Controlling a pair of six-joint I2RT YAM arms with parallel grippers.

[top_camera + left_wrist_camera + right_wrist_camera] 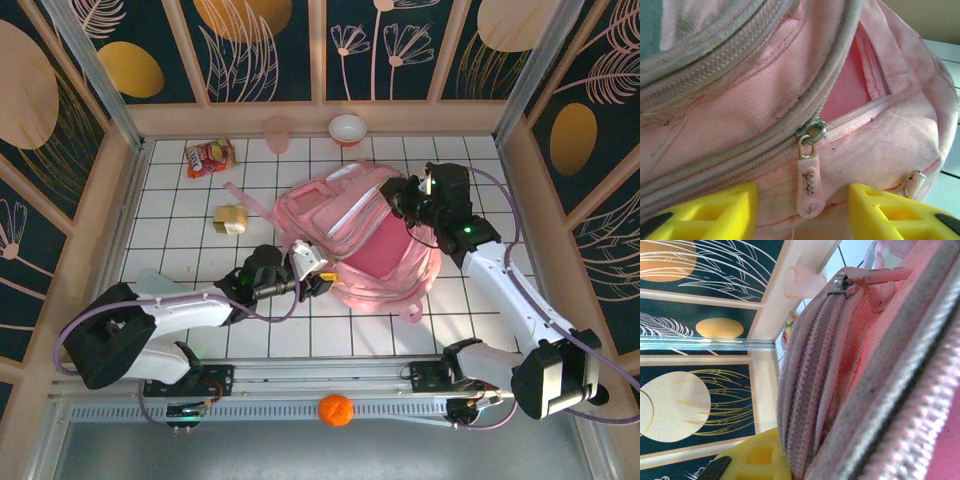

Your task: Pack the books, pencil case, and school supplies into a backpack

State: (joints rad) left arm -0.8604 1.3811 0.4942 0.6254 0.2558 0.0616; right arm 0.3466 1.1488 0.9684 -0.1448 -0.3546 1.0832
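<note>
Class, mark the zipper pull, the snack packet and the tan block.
Zipper pull (809, 192): left wrist view, its pink tab.
Snack packet (210, 157): top external view, its printed face.
Tan block (230, 219): top external view, its upper face.

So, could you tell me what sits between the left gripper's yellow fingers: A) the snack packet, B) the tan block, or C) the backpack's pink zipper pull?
C: the pink zipper pull hangs in the gap between the fingers of the left gripper, against the backpack.
</note>
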